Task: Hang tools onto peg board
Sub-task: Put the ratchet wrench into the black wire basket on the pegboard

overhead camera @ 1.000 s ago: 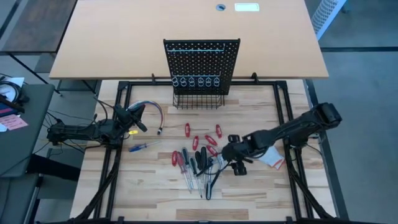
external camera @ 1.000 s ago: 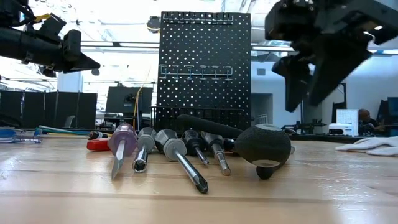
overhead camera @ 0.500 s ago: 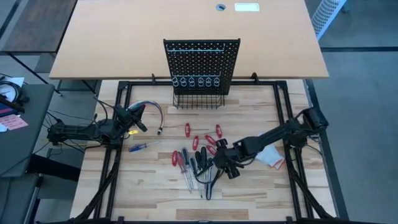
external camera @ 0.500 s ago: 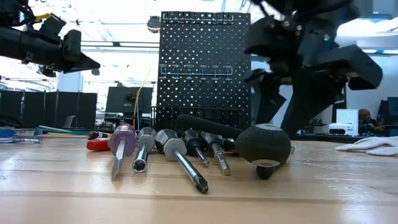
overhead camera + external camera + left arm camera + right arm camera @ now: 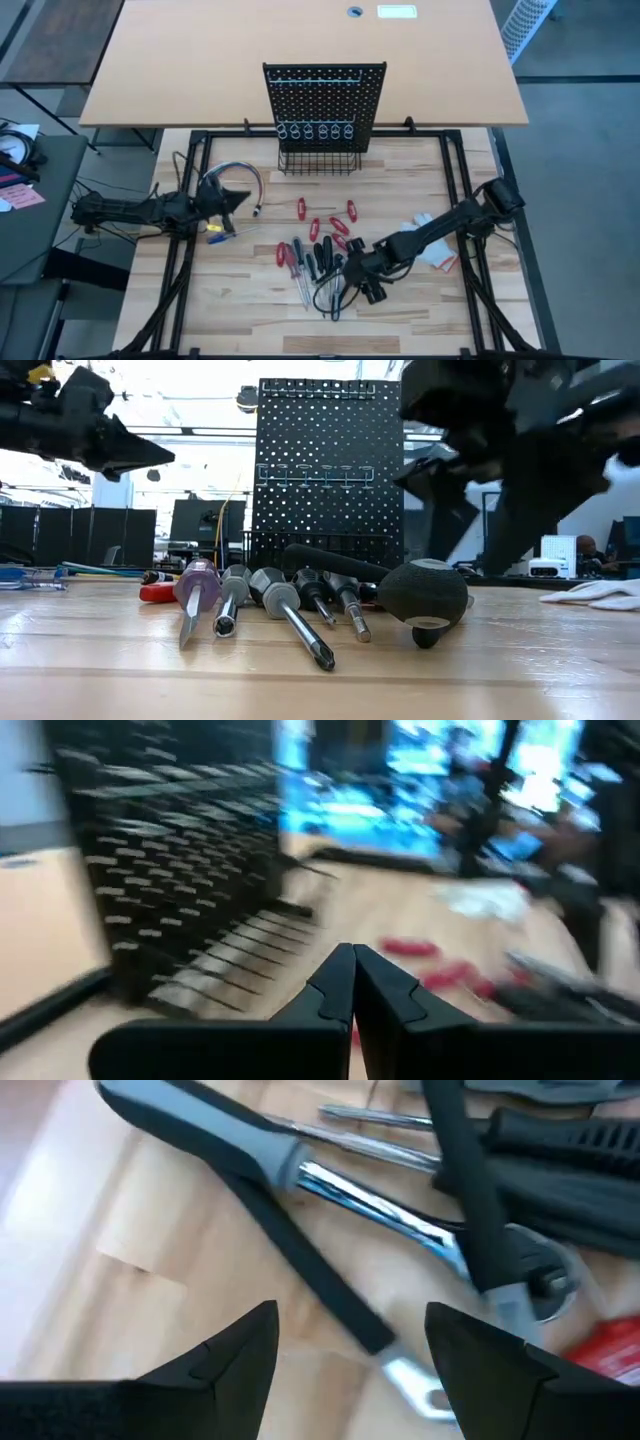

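step in hand looks like the pick-up: right pincer (image 5: 362,283) hangs wide open, holding nothing, low over the near-right end of the tools (image 5: 318,262) lying mid-table w/ red-handled pliers among them. peg board (image 5: 324,100) stands upright at the far side, rings apparently bare. left pincer (image 5: 232,200) is closed tight on nothing, moving at left near the wire bundle (image 5: 240,175). next move prob. needs the fingers to straddle one handle and close. which tool it's targeting is hard to tell; the tools overlap, and left wrist view is blurred.
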